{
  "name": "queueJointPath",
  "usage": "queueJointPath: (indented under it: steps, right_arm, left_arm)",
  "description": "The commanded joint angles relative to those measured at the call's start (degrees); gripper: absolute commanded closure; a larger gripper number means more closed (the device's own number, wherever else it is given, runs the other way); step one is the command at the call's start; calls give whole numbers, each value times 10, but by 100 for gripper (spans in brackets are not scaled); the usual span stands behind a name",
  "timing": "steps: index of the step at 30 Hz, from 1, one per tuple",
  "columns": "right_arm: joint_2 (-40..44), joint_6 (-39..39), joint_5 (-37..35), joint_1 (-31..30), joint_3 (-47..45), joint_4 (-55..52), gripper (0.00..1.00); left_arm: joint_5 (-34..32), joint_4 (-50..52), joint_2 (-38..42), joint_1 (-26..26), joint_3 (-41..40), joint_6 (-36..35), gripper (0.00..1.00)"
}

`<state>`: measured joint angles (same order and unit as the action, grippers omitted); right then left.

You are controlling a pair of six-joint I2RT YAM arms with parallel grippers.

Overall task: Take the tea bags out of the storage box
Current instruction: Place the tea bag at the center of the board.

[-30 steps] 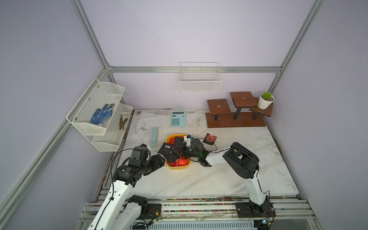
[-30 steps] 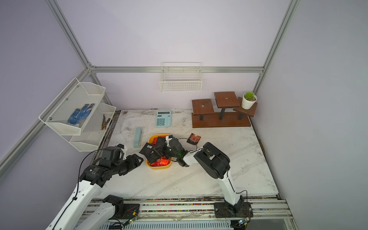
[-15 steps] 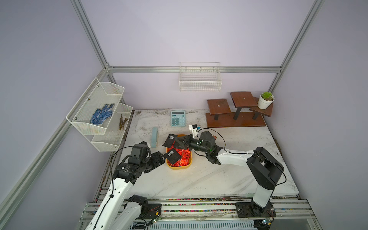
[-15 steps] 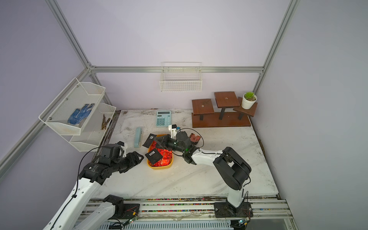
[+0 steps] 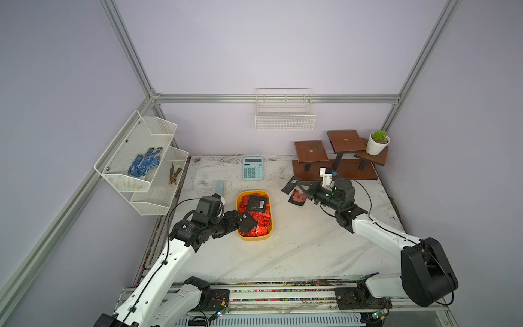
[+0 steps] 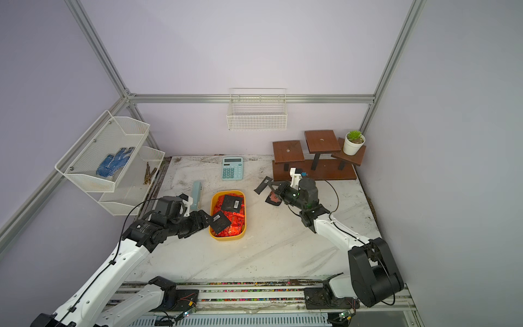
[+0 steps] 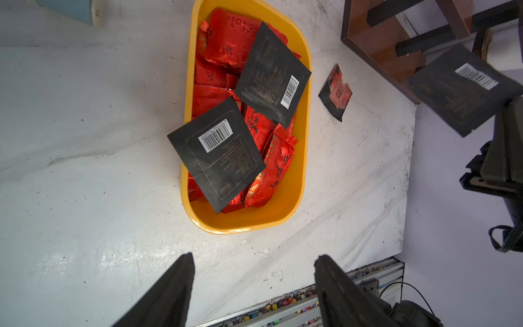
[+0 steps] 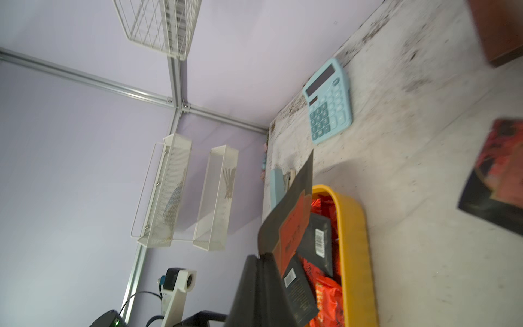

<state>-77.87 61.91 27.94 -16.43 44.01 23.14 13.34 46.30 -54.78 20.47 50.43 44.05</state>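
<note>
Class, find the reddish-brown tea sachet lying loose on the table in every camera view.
Top view: the sachet lies right of the yellow box.
Top view: same spot.
Left wrist: just outside the box's long rim.
Right wrist: beyond the box, blurred, cut by the frame.
Shared landmark: the yellow box.

This was a robotics test cell rather than a home or shop: plain lilac panels framed in aluminium rails (image 5: 271, 98), with a left arm (image 5: 169, 254) and a right arm (image 5: 382, 235) bolted to a wired base rail (image 5: 283, 294) at 6 o'clock of a scuffed white table (image 5: 297, 249). Staged props stood about: a wire basket (image 5: 284, 119) at 12 o'clock, mesh shelves (image 5: 141, 158) at 9 o'clock, a calculator (image 5: 252, 168), wooden risers (image 5: 310, 151) with a potted plant (image 5: 377, 143) at 2 o'clock, and a central storage box (image 5: 256, 237) of tea bags (image 5: 259, 220)
</note>
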Motion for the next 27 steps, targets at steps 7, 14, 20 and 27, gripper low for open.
queueJointPath:
  steps: [7,14,20,27]
  right_arm:
    - [-57,-69,61,161,-9,-49,100]
    - [-202,-65,128,205,23,9,100]
    - [-241,-75,119,221,17,21,100]
    - [-236,-118,98,254,20,-44,100]
  left_arm:
    - [0,-70,-58,55,35,15,30]
    - [1,-75,-50,57,21,19,30]
    - [3,-76,-48,57,12,21,30]
    - [1,-81,-54,58,11,21,29]
